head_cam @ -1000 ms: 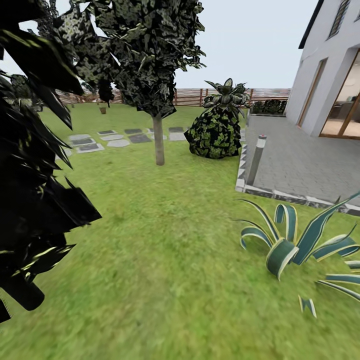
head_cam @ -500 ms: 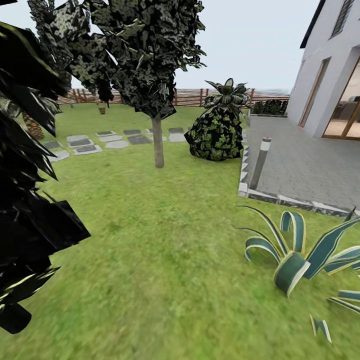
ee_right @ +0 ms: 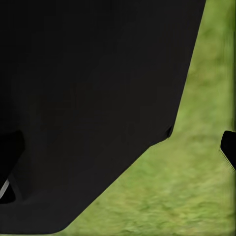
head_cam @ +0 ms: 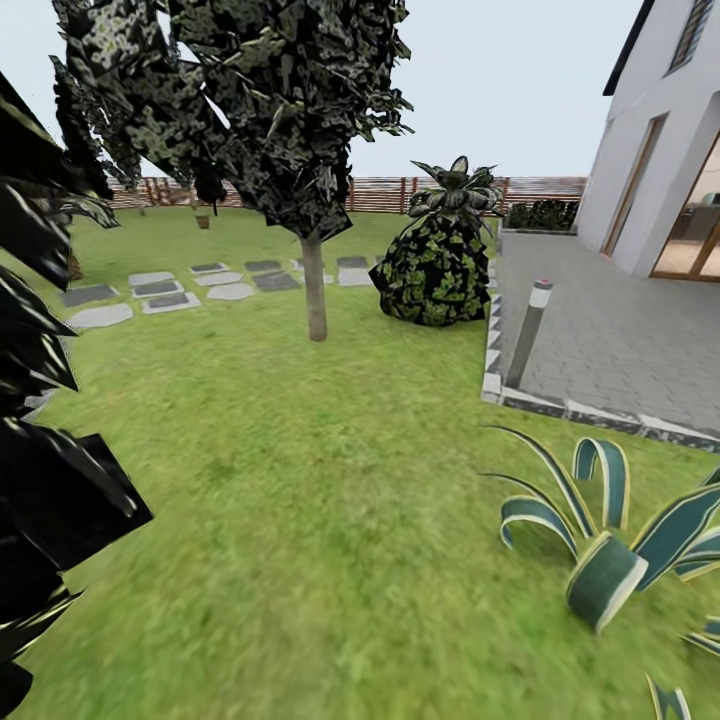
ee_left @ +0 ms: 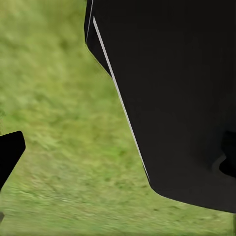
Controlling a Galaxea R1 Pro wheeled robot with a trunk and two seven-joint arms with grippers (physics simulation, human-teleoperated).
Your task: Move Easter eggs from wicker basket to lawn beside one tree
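Stretching ahead, the lawn lies below each end effector, whose opening I cannot tell.

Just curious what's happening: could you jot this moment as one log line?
phase: driving | ahead: lawn, thin-trunked tree, stepping stones | right: patio | eggs, basket: unseen

A thin-trunked small tree stands mid-yard, its dark canopy spreading overhead. Just behind it lie grey stepping stones. A rounded leafy bush sits beside the paved patio, where a short bollard light rises at the kerb. A striped agave plant sprawls nearby, below the white house
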